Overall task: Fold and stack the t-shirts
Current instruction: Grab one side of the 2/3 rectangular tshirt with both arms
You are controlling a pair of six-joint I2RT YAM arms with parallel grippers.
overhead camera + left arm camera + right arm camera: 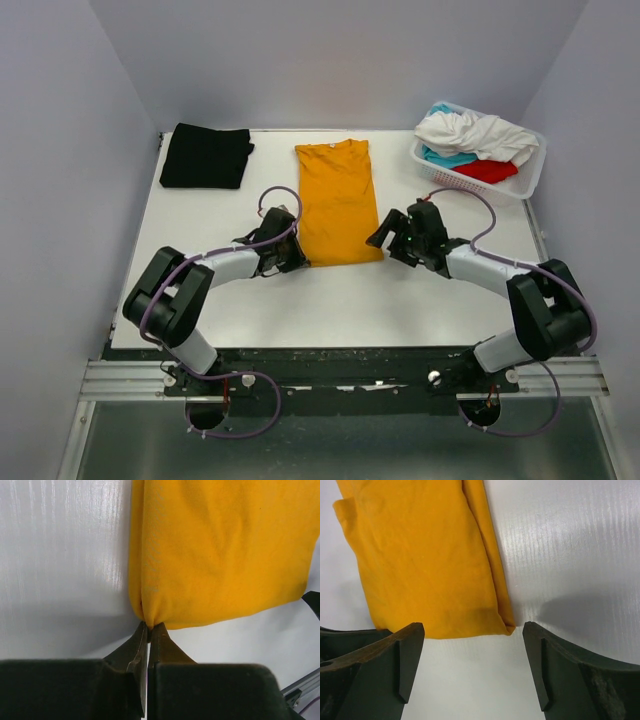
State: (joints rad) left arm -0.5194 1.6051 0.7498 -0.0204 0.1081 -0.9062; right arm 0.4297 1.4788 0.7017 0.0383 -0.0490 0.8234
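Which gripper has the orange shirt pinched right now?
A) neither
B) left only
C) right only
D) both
B: the left gripper is shut on the near corner of the orange shirt, while the right gripper stands open, its jaws either side of the other near corner.

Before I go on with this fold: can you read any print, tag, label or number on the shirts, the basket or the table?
No readable text in any view.
mustard-orange t-shirt: plain, no print or tag showing.
black t-shirt: plain.
basket and the piled shirts in it: no lettering visible.
table: bare white, no marks.
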